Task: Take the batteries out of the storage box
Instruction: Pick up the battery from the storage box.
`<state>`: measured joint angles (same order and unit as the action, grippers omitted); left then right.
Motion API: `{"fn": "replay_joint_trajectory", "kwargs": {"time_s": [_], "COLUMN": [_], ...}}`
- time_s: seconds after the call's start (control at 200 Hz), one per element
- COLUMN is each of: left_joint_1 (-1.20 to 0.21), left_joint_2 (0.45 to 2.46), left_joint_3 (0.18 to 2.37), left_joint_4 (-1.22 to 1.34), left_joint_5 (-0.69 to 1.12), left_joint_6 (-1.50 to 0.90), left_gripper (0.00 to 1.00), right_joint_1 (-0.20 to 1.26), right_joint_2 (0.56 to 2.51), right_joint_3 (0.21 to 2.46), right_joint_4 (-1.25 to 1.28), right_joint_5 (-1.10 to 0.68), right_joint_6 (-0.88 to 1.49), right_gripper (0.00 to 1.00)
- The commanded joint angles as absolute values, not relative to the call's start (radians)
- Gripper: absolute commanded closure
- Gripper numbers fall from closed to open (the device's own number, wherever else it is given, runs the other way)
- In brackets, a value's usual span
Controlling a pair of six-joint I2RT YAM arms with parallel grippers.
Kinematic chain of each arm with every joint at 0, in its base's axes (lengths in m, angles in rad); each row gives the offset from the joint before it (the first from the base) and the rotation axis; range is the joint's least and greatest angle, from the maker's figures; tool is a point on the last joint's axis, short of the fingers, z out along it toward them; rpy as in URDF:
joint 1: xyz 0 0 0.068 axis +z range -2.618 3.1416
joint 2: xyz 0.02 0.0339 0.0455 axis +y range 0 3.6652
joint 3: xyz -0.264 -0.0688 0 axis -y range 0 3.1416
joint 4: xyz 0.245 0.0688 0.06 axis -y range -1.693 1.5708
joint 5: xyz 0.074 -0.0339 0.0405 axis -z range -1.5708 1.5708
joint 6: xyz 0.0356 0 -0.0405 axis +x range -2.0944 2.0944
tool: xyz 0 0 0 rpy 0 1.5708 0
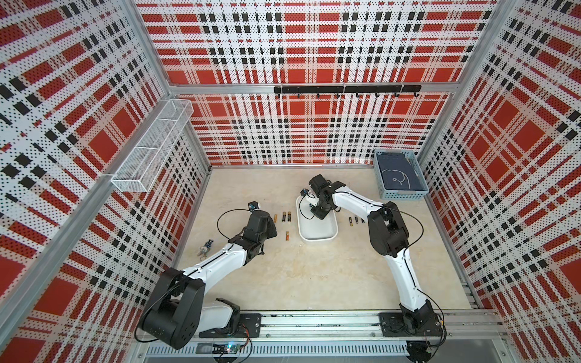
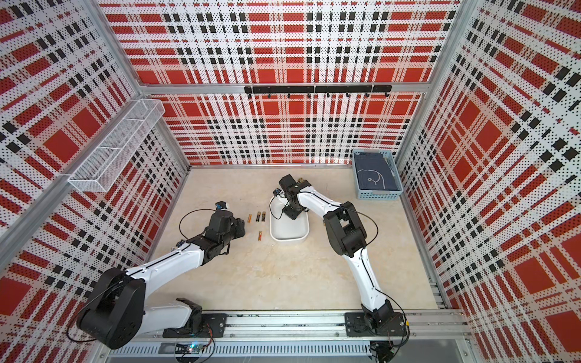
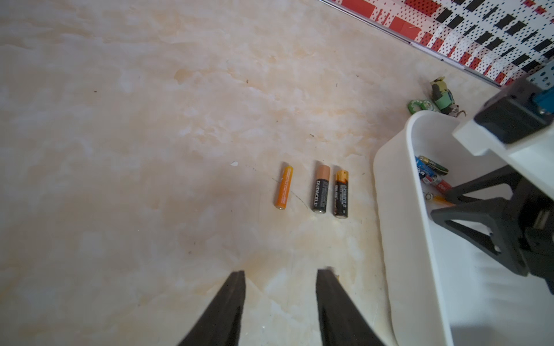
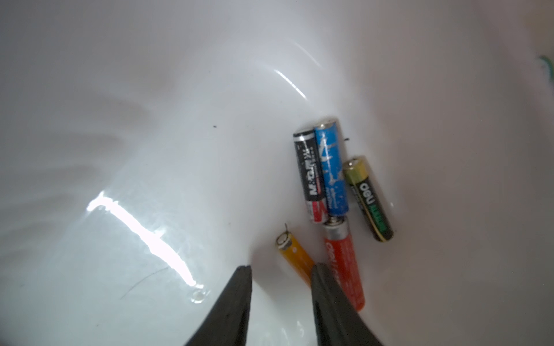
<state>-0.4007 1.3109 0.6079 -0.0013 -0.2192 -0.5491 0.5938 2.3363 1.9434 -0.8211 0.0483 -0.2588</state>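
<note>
White plastic, the tray (image 1: 318, 235) sits mid-table in both top views. The right gripper (image 1: 317, 217) reaches down into its far half, and its jaws cannot be made out from up here. The left gripper (image 1: 273, 227) hangs low just left of the tray. Three batteries (image 1: 284, 217) lie side by side on the table left of the tray, with a fourth battery (image 1: 287, 235) nearer the arm bases. In a top view a few more cells (image 1: 356, 220) lie right of the tray. A blue basket (image 1: 401, 196) holding dark cloth stands in the far right corner.

In the left wrist view, the left gripper (image 3: 280, 274) has its jaws spread with only bare table between them. Ahead lie an orange battery (image 3: 284, 187), a black-and-copper battery (image 3: 320, 188) and a black-and-gold battery (image 3: 341, 193), parallel and clear of the tray wall. A green trinket (image 3: 440, 93) lies just beyond the tray's far end.

In the right wrist view, the right gripper (image 4: 281, 269) hangs over the tray floor, jaws apart and pinching nothing. Five cells remain inside: a black-and-red battery (image 4: 308, 173) touching a blue battery (image 4: 331, 167), a green-and-gold battery (image 4: 368, 197), a red battery (image 4: 344, 263), and a yellow battery (image 4: 295, 257) partly behind one finger (image 4: 329, 302).
</note>
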Motion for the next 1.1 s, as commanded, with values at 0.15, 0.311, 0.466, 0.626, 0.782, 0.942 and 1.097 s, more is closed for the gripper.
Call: {"fn": "replay_joint_trajectory", "kwargs": {"time_s": [0.15,0.311,0.466,0.626,0.782,0.942,1.097], "left_joint_1": [-0.513,-0.607,-0.618,-0.618,-0.616,-0.579,-0.563], "left_joint_2": [1.401,1.479,1.510,1.473,1.419,1.437,1.492], "left_joint_3": [0.673,0.732,0.765,0.764,0.754,0.785,0.834], "left_joint_4": [0.088,0.095,0.086,0.072,0.062,0.054,0.042], "left_joint_5": [-0.253,-0.307,-0.308,-0.350,-0.396,-0.313,-0.270], "left_joint_6": [-0.598,-0.610,-0.616,-0.612,-0.618,-0.609,-0.587], "left_gripper": [0.55,0.56,0.56,0.56,0.56,0.56,0.57], "right_joint_1": [0.591,0.590,0.590,0.589,0.589,0.579,0.547], "right_joint_2": [2.387,2.379,2.351,2.314,2.257,2.196,2.132], "right_joint_3": [1.951,1.932,1.917,1.913,1.939,1.970,1.949], "right_joint_4": [-0.815,-0.806,-0.804,-0.803,-0.798,-0.805,-0.799], "right_joint_5": [0.023,-0.014,-0.037,-0.056,-0.085,-0.102,-0.110], "right_joint_6": [-0.248,-0.215,-0.170,-0.123,-0.048,0.042,0.107], "right_gripper": [0.65,0.72,0.87,0.96,0.99,1.00,1.00]}}
